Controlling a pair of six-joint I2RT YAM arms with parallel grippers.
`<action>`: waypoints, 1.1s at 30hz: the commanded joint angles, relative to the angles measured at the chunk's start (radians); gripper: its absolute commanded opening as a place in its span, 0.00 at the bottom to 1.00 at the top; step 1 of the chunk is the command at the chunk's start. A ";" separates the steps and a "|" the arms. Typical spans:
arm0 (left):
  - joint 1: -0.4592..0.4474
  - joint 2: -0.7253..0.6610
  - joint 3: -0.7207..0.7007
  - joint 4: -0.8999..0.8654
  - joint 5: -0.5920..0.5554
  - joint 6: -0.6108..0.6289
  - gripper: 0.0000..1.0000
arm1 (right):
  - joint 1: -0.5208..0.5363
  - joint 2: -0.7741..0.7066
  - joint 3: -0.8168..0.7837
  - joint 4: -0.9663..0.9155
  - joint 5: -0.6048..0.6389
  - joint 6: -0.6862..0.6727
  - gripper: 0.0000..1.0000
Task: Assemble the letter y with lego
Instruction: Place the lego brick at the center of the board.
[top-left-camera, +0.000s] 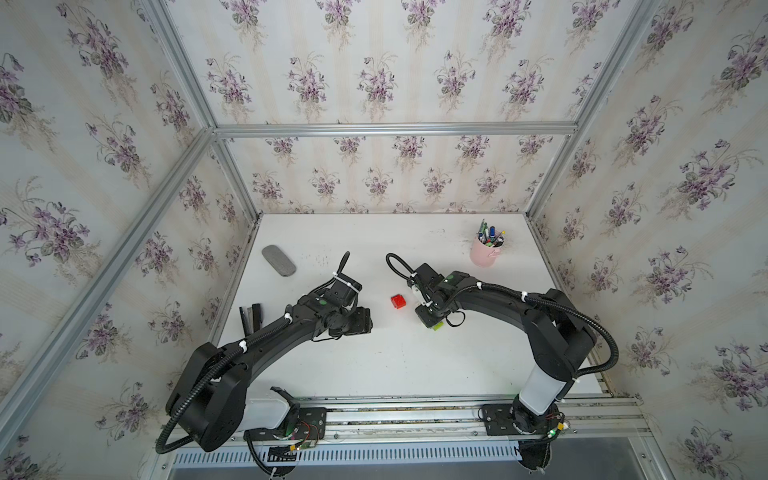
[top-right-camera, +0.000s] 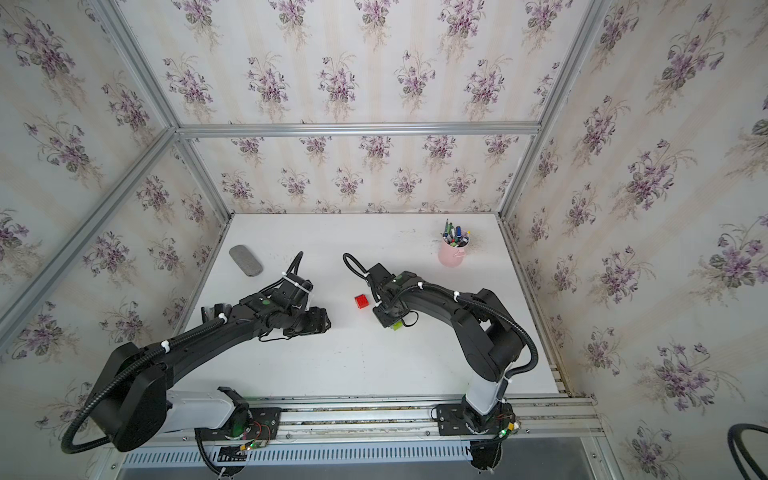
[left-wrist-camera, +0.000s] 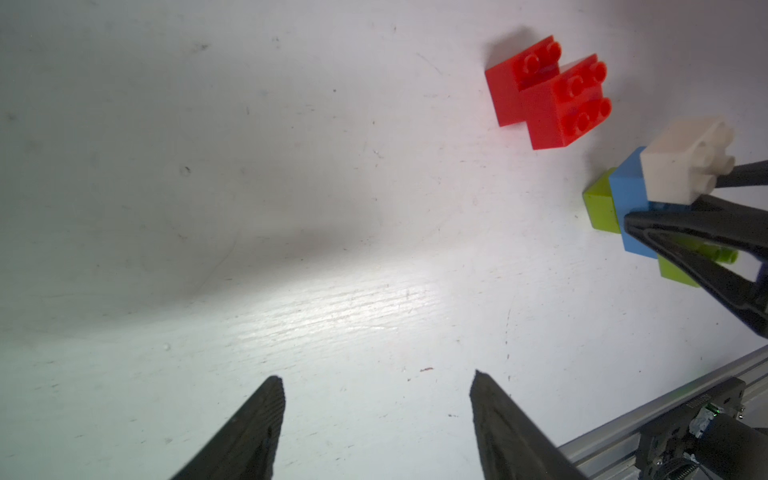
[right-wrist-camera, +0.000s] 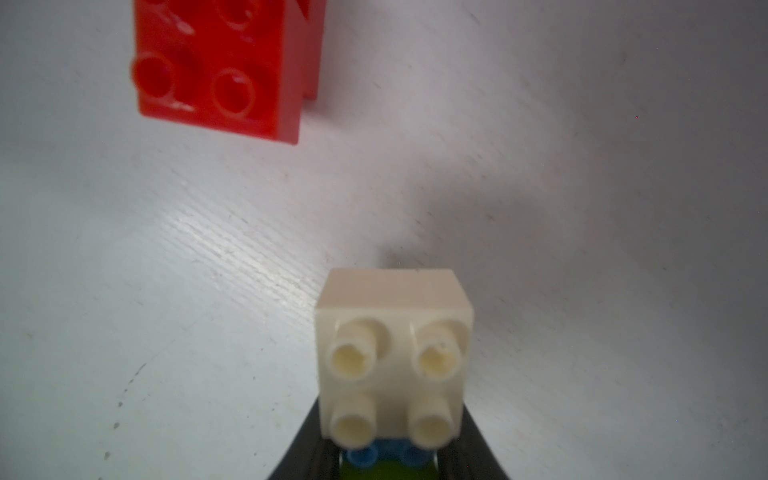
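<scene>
Two red lego bricks (left-wrist-camera: 548, 93), joined with an offset, lie on the white table (left-wrist-camera: 291, 208); in both top views they sit between the arms (top-left-camera: 398, 301) (top-right-camera: 361, 301). To their right, a blue brick (left-wrist-camera: 631, 199) carries a cream-white brick (left-wrist-camera: 685, 158) and two lime-green bricks (left-wrist-camera: 600, 205) (left-wrist-camera: 677, 272). My right gripper (right-wrist-camera: 388, 457) is shut on this joined piece, low at the table, with the cream-white brick (right-wrist-camera: 395, 357) sticking out past its fingers (left-wrist-camera: 685, 232). My left gripper (left-wrist-camera: 376, 382) is open and empty, left of the red bricks (top-left-camera: 368, 323).
A pink pen cup (top-left-camera: 484, 251) stands at the back right. A grey oblong case (top-left-camera: 278, 260) lies at the back left, and black items (top-left-camera: 251, 318) sit by the left wall. An aluminium rail (top-left-camera: 415, 411) runs along the table's front edge.
</scene>
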 joint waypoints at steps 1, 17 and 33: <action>0.000 -0.001 0.000 0.004 0.004 0.010 0.72 | 0.000 0.012 0.011 -0.021 0.008 0.022 0.24; 0.001 -0.005 -0.004 0.003 0.001 0.013 0.73 | 0.000 -0.023 0.110 -0.075 0.052 0.035 0.51; 0.005 -0.065 -0.038 -0.009 -0.022 0.001 0.73 | 0.000 0.187 0.370 -0.022 -0.062 0.105 0.63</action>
